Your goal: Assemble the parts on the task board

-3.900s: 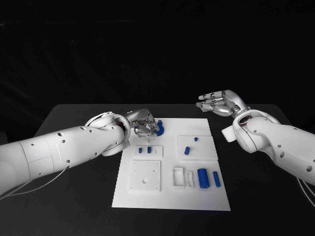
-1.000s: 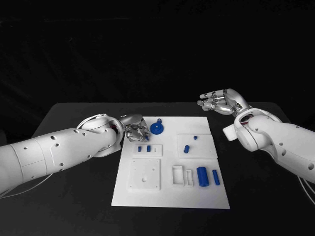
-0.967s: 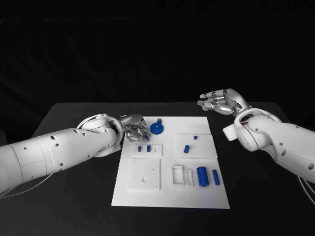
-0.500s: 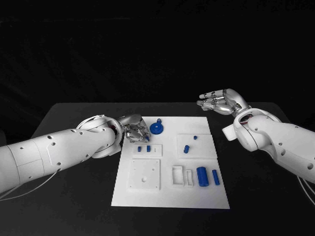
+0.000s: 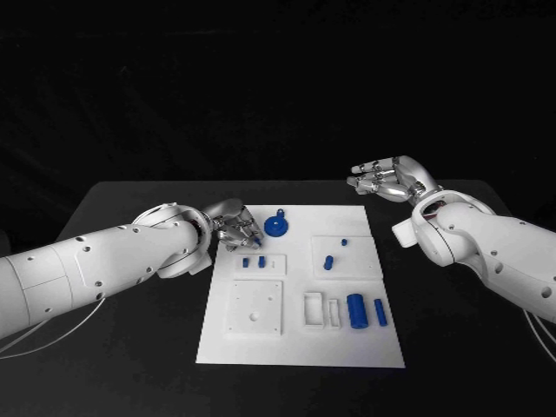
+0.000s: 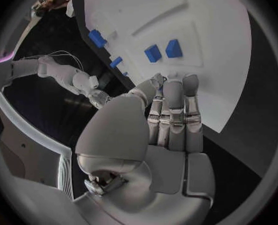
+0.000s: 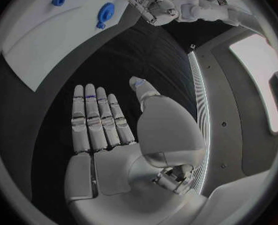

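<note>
On my left, the left hand point(image 5: 237, 228) hovers at the far-left edge of the task board point(image 5: 301, 343); my left wrist view shows its fingers point(image 6: 174, 110) straight and side by side over the board's edge, holding a small blue part. Just to its right lies the blue keyring-shaped part point(image 5: 277, 225), flat on the board's far portion, close to the hand but apart from it. Below the hand, two small blue blocks point(image 5: 253, 261) sit in a raised rectangular panel. Below those I see a plain white square plate point(image 5: 255, 307). Toward the middle, a blue peg point(image 5: 329, 261) and a tiny blue knob point(image 5: 343, 241) stand in a second panel. Nearer me, two blue cylinders point(image 5: 366, 311) lie side by side next to white brackets point(image 5: 322, 309). At far right, the right hand point(image 5: 386, 180) hangs above the black table point(image 5: 128, 347) beyond the board's far-right corner, flat and empty in my right wrist view, fingers point(image 7: 95, 117) extended.
</note>
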Robot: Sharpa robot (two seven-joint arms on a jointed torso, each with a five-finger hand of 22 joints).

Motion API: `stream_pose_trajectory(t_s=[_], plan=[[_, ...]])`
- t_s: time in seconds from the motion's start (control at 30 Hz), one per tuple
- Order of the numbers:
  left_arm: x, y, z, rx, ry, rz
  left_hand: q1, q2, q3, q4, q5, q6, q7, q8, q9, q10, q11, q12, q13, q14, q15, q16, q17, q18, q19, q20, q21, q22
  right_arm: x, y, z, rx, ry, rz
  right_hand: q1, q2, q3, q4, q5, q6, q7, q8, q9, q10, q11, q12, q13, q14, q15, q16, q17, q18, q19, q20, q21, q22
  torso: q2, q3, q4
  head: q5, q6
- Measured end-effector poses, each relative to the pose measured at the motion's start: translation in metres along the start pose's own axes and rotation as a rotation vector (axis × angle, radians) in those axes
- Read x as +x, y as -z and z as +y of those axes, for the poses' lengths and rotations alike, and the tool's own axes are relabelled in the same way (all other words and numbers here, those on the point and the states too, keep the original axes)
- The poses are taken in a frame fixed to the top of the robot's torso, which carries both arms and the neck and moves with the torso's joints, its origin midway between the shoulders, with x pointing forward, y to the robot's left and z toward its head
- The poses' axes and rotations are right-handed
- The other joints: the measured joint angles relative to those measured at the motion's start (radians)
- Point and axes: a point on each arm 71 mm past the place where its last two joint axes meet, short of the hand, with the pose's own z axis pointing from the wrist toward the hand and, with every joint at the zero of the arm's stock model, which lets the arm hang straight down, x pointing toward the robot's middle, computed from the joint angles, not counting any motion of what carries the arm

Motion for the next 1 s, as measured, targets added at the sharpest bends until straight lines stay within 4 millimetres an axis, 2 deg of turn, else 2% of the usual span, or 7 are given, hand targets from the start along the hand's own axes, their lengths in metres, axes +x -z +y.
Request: stream_pose_trajectory(t_s=[0.5, 1.0], plan=[[-0.0051, -0.0002, 0.0088, -0.021, -0.015, -0.012, 0.000, 0.000, 0.000, -0.006, 0.000, 0.000, 0.000, 0.000, 0.000, 0.000, 0.000, 0.000, -0.001, 0.000, 0.000, 0.000, 0.000, -0.001, 0.000, 0.000, 0.000, 0.000, 0.0006, -0.0003, 0.0000, 0.000, -0.001, 0.003, 0.000, 0.000, -0.003, 0.003, 0.000, 0.000, 0.000, 0.000, 0.000, 0.000, 0.000, 0.000, 0.000, 0.000, 0.000, 0.000, 0.000, 0.000, 0.000, 0.000, 0.000, 0.000, 0.000, -0.0001, -0.0002, 0.003, -0.003], [-0.0030, -0.0045, 0.0042, -0.008, -0.039, -0.007, 0.000, 0.000, 0.000, -0.006, -0.004, 0.000, 0.000, 0.000, 0.000, 0.000, 0.000, 0.000, 0.000, 0.000, 0.000, 0.000, 0.000, -0.001, 0.000, 0.000, 0.000, 0.000, 0.0012, -0.0004, 0.0002, 0.000, -0.002, 0.007, 0.000, 0.000, -0.003, 0.003, 0.000, 0.000, 0.000, 0.000, 0.000, 0.000, 0.000, 0.000, 0.000, 0.000, 0.000, 0.000, 0.000, 0.000, -0.004, 0.004, 0.000, 0.000, 0.000, 0.0012, -0.0017, 0.002, -0.002]])
